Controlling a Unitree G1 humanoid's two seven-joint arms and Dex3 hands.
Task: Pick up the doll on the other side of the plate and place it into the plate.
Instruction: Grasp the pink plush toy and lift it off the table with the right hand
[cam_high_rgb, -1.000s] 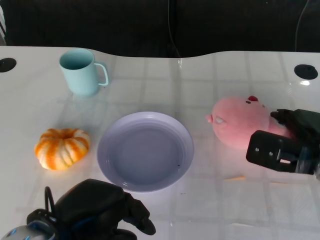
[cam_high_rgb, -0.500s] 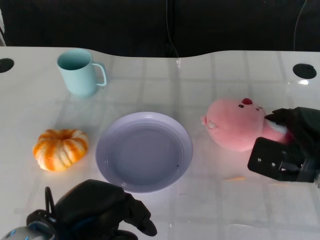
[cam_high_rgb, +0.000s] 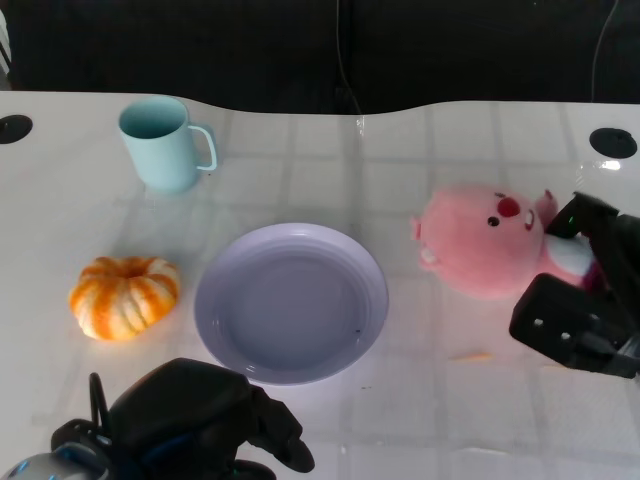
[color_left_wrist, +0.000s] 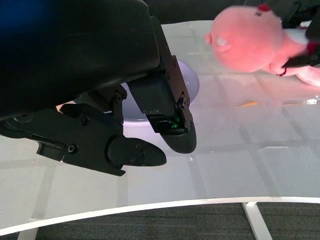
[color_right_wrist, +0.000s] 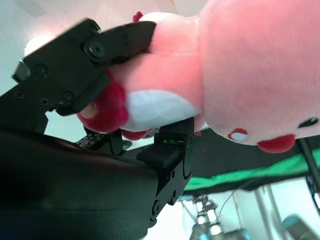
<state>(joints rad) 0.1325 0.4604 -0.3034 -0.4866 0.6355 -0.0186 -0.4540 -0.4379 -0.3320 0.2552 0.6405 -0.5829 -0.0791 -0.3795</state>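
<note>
A pink plush doll (cam_high_rgb: 487, 240) with a red nose is right of the lavender plate (cam_high_rgb: 291, 302), tilted up off the table. My right hand (cam_high_rgb: 585, 290) grips its body from the right; in the right wrist view black fingers (color_right_wrist: 85, 55) close around the doll (color_right_wrist: 240, 75). The left wrist view shows the doll (color_left_wrist: 250, 37) raised above the table beyond the plate (color_left_wrist: 191, 82). My left hand (cam_high_rgb: 195, 420) hovers above the table's near edge with fingers curled, holding nothing.
A light blue mug (cam_high_rgb: 162, 143) stands at the back left. An orange-and-white pumpkin toy (cam_high_rgb: 124, 296) lies left of the plate. Two black round holes (cam_high_rgb: 612, 142) sit in the table's far corners. A small orange scrap (cam_high_rgb: 470, 356) lies right of the plate.
My right hand has closed on the doll and rolled it over, lifting it slightly; its face now points toward the camera. The left hand has not moved.
</note>
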